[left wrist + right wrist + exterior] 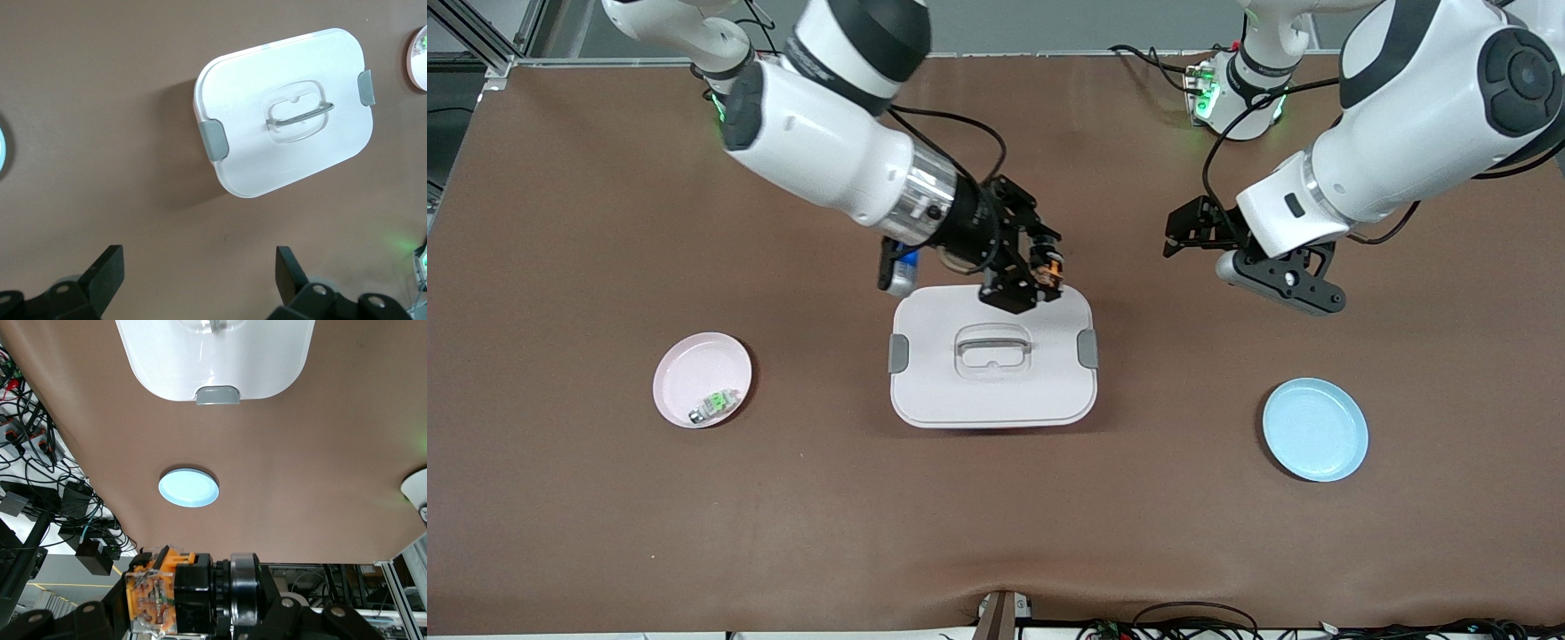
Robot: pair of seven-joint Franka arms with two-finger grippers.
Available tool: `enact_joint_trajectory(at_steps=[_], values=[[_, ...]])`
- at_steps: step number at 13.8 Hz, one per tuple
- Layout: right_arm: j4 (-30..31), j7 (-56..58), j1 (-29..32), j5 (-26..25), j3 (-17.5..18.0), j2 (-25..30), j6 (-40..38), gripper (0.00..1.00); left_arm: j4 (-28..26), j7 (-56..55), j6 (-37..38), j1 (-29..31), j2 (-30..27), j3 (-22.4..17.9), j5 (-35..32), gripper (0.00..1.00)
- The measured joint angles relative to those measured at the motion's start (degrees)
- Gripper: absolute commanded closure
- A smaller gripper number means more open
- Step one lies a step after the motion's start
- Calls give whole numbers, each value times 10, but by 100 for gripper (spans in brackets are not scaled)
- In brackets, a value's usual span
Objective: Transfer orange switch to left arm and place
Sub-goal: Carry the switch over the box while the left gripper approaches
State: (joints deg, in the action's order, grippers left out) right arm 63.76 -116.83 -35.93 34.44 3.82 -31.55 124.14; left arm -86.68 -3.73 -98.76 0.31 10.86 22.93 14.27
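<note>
The brown surface (560, 222) carries the white box (992, 391) at its centre. Right hand (1040, 271), over the box's edge toward the arm bases, is clamped on the orange switch (1049, 265). Left hand (1209, 233), fingers apart, holds nothing above bare surface beside the box.

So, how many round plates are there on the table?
2. The pink plate lies toward the right arm's end and holds a green-and-white component. The blue plate lies toward the left arm's end. The box stands between them.
</note>
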Motion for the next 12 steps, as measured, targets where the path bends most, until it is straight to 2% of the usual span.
enact_joint_trajectory(at_steps=[5, 12], values=[[-10, -10, -29, -31, -1, -33, 36, 100, 0, 0, -45, -34, 23, 1, 18, 0], [-10, -19, -45, -79, -4, -45, 46, 100, 2, 0, -74, -64, 47, 1, 53, 0]])
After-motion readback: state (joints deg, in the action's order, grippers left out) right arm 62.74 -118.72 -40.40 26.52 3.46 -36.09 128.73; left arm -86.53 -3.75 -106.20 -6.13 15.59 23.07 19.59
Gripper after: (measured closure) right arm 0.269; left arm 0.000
